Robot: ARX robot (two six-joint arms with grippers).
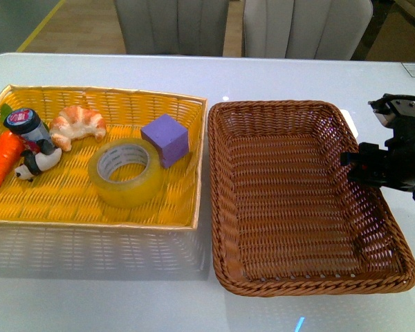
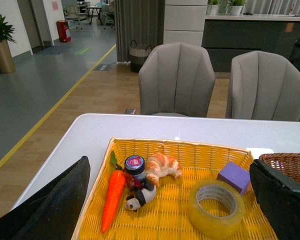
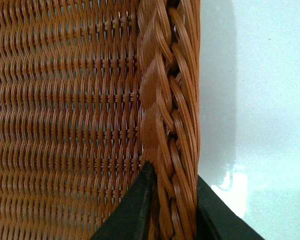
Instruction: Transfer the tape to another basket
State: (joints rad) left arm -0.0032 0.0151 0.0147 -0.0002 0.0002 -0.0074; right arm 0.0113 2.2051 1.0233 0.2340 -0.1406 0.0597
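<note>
The tape (image 1: 126,171), a wide yellowish roll with a white core, lies flat in the yellow woven tray (image 1: 90,214), next to a purple cube (image 1: 165,139). The dark brown basket (image 1: 221,173) stands right of that tray with nothing in it. My right gripper (image 1: 360,164) is partly open over the basket's braided right rim (image 3: 167,115), one finger inside the wall and one outside. My left gripper (image 2: 170,200) is open, held above the yellow tray's near side, with the tape (image 2: 216,207) between its fingers' lines and well below them.
The yellow tray also holds a croissant (image 1: 78,124), a carrot (image 1: 3,162), a small dark jar (image 1: 29,128) and a panda figure (image 1: 36,164). Two grey chairs (image 2: 176,80) stand beyond the white table's far edge.
</note>
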